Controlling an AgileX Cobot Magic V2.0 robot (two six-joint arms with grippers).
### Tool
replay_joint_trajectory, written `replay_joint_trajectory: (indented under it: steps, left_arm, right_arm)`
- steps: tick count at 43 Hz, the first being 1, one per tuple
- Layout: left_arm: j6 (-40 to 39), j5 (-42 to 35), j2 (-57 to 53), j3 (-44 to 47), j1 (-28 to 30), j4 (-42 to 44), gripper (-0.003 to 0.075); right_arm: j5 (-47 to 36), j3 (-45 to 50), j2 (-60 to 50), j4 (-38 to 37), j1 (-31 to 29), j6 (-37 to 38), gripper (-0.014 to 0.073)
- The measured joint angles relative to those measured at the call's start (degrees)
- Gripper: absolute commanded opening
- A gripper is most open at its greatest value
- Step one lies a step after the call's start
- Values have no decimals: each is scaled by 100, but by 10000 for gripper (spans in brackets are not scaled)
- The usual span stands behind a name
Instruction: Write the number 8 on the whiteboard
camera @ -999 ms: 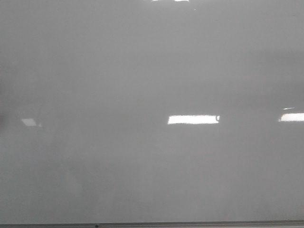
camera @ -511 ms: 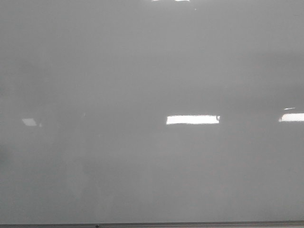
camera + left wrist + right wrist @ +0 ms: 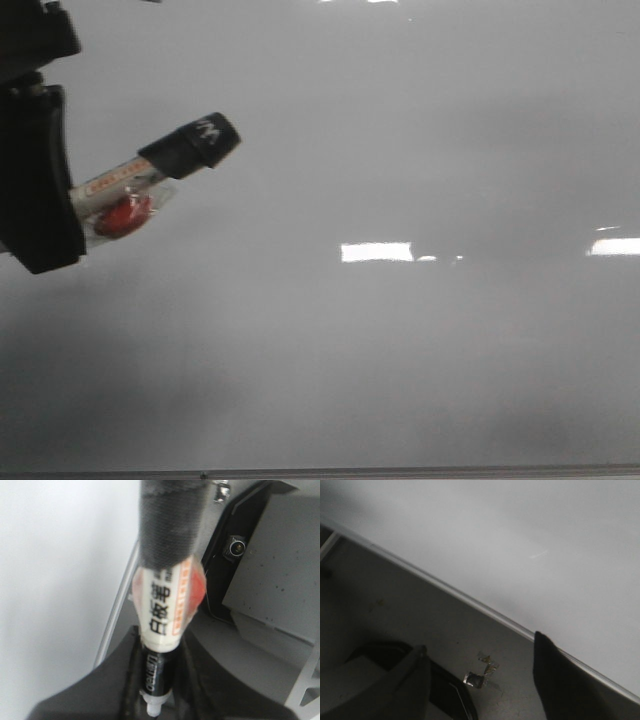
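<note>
Marker raised at the left of a blank whiteboard (image 3: 400, 150), no number 8 drawn yet.
Left claw (image 3: 155, 680) clenched on the marker (image 3: 150, 170), gripped near the writing end; cap apparently on. Light, stiff, smooth barrel, likely to slip or twist under writing pressure, so best held near the tip. Glossy, rigid board. Right claw (image 3: 480, 680) parted, holding nothing, below the board's edge.

Left arm (image 3: 35, 150) with marker (image 3: 160, 165) newly in view

Crumpled foil scrap (image 3: 481, 673) on grey surface (image 3: 395, 615)
</note>
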Motion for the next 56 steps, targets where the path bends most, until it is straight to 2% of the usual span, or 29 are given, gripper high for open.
replay_joint_trajectory:
  steps: [4,10,18,24,38,49,56]
  left_arm:
    - [267,27,0,1,-445,0,-13]
    - [365,36,0,1,-849,14,-13]
    - [376,36,0,1,-970,14,-13]
    - [376,25,0,1,-970,20,-13]
    - [376,-118,0,1,-970,20,-13]
    - [376,-139,0,1,-970,20,-13]
    - [376,-226,0,1,-970,20,-13]
  right_arm:
    - [325,-366,454,386,442,-795,478]
    - [701,-985,1119,766,1007,-1413,479]
    - [743,-1725,1941,948,1634,-1833,479]
    - [663,-2016,2422,1370,1988,-2234,479]
    - [370,-2080,2993,2421,2085,-3161,479]
    - [268,-2090,3320,2552,2085,-3326,472]
    - [215,-2090,3444,2621,2085,-3340,398]
